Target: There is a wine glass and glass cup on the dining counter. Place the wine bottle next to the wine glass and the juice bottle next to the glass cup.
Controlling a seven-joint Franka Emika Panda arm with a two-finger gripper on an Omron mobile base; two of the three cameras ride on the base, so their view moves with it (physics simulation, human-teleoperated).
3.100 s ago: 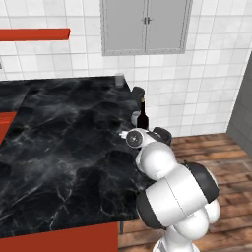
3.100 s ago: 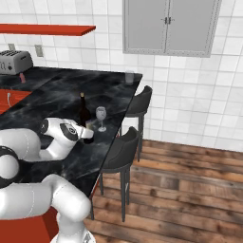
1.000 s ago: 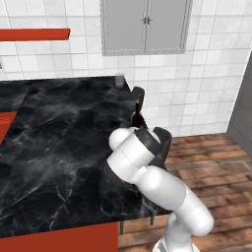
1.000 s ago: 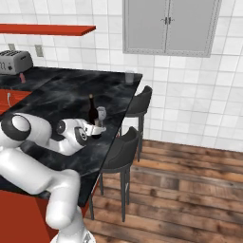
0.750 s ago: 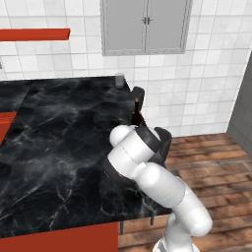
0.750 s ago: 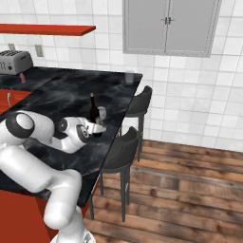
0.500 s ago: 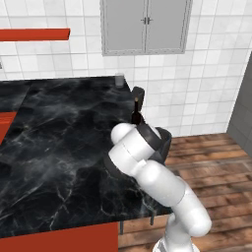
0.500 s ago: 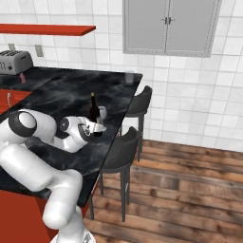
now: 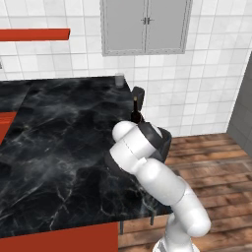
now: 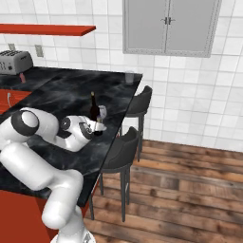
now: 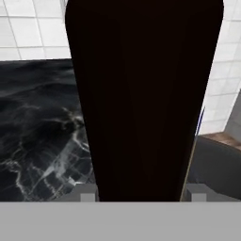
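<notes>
The tall dark wine bottle (image 10: 94,112) stands upright near the right edge of the dining counter (image 10: 57,92), and my gripper (image 10: 98,129) is shut on its lower body. In the hand view its dark body (image 11: 141,94) runs up between my fingertips (image 11: 87,196). The clear stemmed wine glass (image 10: 102,113) is right beside the bottle, on its right. From the left base view my arm hides the bottle's lower part. The glass cup (image 10: 129,77) (image 9: 119,79) sits at the counter's far corner. The juice bottle is out of view.
Two dark stools (image 10: 138,105) (image 10: 120,148) stand along the counter's right edge, just past the bottle. A toaster (image 10: 14,61) sits at the back left. A red shelf (image 10: 47,29) and a grey wall cabinet (image 10: 168,26) hang above.
Over three seconds the bottle has moved right with my gripper, closer to the wine glass. In the last second only my elbow has shifted a little.
</notes>
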